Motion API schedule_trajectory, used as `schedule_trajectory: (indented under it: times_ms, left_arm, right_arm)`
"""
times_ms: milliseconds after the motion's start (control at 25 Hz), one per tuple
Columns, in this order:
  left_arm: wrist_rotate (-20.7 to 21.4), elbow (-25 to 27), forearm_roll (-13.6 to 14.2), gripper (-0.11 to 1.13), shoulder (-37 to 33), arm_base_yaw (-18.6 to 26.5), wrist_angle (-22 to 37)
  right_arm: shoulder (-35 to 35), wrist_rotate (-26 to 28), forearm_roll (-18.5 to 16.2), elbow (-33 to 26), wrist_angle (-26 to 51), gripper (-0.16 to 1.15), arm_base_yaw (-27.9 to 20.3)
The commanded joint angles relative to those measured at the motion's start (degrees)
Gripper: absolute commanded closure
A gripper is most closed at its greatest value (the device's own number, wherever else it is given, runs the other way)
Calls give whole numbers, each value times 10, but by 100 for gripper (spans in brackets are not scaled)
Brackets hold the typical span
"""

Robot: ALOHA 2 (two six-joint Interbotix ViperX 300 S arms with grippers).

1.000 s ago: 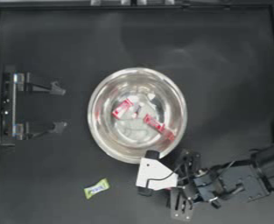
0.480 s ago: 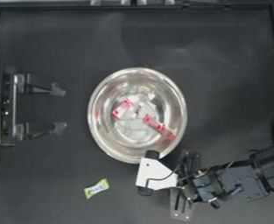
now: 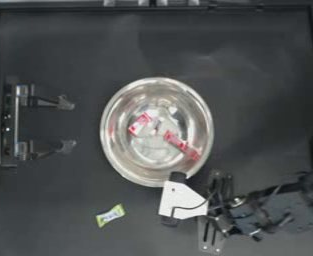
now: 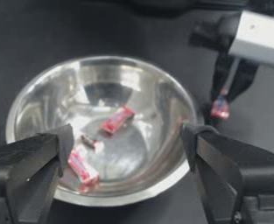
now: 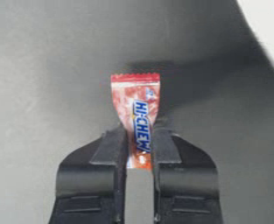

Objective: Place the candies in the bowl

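Right gripper (candy's lower end hidden)

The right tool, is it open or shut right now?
Shut on a red candy: in the right wrist view both jaws of the right tool press its wrapper, beside the bowl.

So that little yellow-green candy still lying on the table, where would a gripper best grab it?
The yellow-green candy lies flat and tilted, alone on the table below the bowl. Probably best to come straight down from above and pinch across its narrow middle, jaws set at right angles to its long axis. The right gripper, already holding a red candy, is nearest.
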Motion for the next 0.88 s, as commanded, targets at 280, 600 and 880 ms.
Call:
schedule_trajectory:
  times_ms: [280,600,880]
  left_arm:
    - [0,-5,-4,0,4,0,-3]
    - [-1,-5,-5,0,4,0,-3]
    - [-1,-5,-5,0,4,0,-3]
  right_arm:
    - [-121,3,-104,-8,0,59,-16]
    - [-145,-7,-204,17,-93,59,-134]
    - [-142,-11,-188,76,-276,59,-252]
